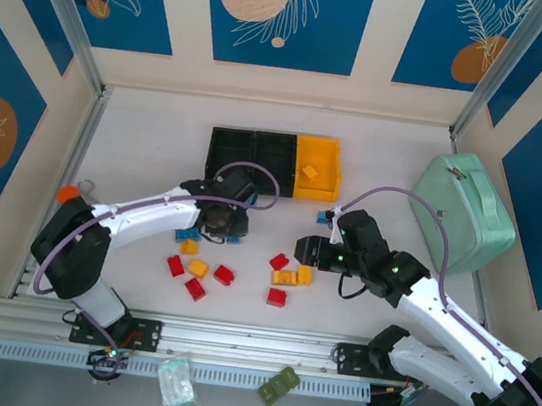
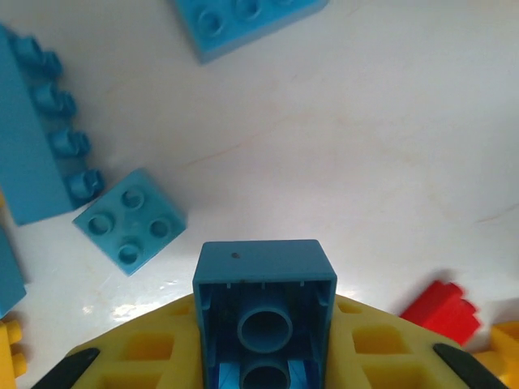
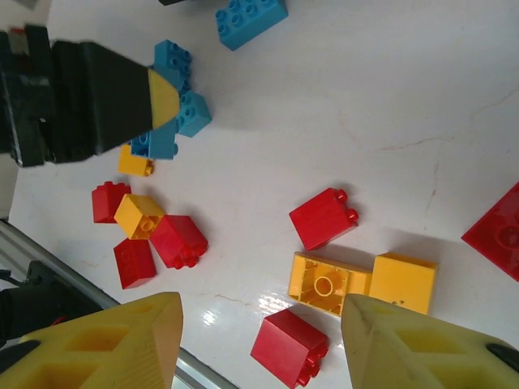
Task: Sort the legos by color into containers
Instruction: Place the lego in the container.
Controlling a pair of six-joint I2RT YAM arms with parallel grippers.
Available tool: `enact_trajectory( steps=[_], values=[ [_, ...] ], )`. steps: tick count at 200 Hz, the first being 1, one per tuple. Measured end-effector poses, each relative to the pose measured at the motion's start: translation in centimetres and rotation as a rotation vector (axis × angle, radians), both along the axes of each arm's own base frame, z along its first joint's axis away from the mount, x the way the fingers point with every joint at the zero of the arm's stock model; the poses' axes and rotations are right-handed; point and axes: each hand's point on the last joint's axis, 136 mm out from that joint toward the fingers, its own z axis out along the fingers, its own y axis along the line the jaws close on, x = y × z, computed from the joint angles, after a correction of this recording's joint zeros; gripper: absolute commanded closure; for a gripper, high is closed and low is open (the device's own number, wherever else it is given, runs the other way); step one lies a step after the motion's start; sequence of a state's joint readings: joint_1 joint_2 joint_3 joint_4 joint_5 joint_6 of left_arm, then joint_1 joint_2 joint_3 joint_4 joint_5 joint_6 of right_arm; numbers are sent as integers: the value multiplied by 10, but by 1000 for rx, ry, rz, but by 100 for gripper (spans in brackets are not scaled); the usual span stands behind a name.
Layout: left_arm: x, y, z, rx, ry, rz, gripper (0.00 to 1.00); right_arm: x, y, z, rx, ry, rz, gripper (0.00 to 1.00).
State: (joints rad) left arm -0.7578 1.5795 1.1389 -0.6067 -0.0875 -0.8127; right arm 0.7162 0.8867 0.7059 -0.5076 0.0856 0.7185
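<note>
Blue leaf-patterned wall panels (image 1: 316, 28), white tabletop (image 1: 157, 152)

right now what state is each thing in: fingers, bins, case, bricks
left fingers, shut on a blue brick
right fingers, open, nothing between them
yellow-orange bin, open, one yellow brick inside
black bins, open, no brick seen inside
mint-green case, closed
loose bricks, scattered outside the bins, unsorted

The gripped blue brick (image 2: 264, 316) runs off the bottom edge; the right edge crops a yellow brick (image 3: 499, 235).
</note>
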Motion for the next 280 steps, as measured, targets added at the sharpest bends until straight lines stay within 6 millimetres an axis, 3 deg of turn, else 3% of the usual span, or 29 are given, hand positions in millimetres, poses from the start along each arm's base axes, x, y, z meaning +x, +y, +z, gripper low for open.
enact_trajectory(
  steps=[43, 95, 128, 179, 237, 280],
  values=[
    [33, -30, 31, -12, -62, -56, 81, -3, -1, 9, 22, -24, 4, 46],
    [86, -59, 45, 18, -98, -114, 81, -7, -7, 18, 42, -50, -10, 46],
    [127, -65, 50, 43, -122, -119, 82, -10, -11, 17, 39, -44, -23, 46],
    [171, -66, 33, 93, -116, -122, 81, -11, -18, 13, 22, -43, -47, 46],
    [194, -66, 8, 118, -91, -115, 80, -12, -20, 8, 14, -31, -54, 46],
    [200, -65, -13, 133, -67, -110, 78, -13, -20, 6, 15, -23, -59, 46]
  ],
)
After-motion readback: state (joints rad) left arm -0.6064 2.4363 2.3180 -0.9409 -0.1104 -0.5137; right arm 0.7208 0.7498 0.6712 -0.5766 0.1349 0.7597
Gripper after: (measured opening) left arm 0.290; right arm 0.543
